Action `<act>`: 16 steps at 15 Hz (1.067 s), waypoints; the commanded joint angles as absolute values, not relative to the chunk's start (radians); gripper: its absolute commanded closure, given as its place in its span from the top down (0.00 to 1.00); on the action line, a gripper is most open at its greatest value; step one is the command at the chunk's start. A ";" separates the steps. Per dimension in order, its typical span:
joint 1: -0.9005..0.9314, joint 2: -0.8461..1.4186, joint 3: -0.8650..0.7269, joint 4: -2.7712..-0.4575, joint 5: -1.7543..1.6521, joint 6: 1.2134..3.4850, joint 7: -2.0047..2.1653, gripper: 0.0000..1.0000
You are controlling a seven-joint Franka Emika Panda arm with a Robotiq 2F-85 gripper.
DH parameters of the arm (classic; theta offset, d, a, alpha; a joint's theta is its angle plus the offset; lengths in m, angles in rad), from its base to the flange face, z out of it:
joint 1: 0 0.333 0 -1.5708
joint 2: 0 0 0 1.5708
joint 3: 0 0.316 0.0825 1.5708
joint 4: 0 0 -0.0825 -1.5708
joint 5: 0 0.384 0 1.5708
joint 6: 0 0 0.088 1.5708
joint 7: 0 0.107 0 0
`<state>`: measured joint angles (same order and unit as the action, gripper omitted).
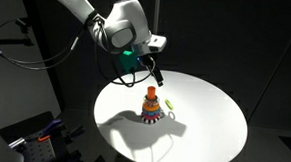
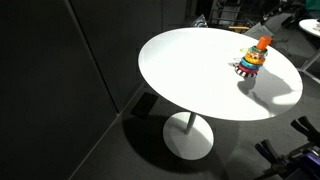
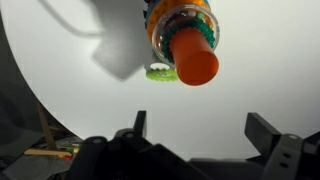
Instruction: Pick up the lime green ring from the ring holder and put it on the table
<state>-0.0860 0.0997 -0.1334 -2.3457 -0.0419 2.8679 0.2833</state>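
The ring holder [image 1: 152, 110] stands on the round white table [image 1: 208, 129]; it also shows in an exterior view [image 2: 252, 60] and at the top of the wrist view [image 3: 183, 35], with an orange cone tip. The lime green ring [image 3: 160, 73] lies flat on the table, a little way from the holder's base; in an exterior view it is a small yellow-green speck [image 1: 170, 103]. My gripper [image 3: 200, 128] is open and empty, above the table and apart from the holder; it hovers just above the toy in an exterior view [image 1: 155, 78].
The table stands on a single pedestal [image 2: 188, 135] over a dark floor. Clutter with an orange-handled item [image 1: 40, 138] sits off the table's edge. Black curtains surround the scene. White tabletop stretches around the toy [image 2: 190, 75].
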 commanded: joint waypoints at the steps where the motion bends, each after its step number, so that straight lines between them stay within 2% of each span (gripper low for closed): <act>1: -0.081 0.102 -0.147 -2.329 -0.076 2.837 0.329 1.00; 16: -0.089 0.048 -0.107 -2.196 0.032 2.229 0.234 1.00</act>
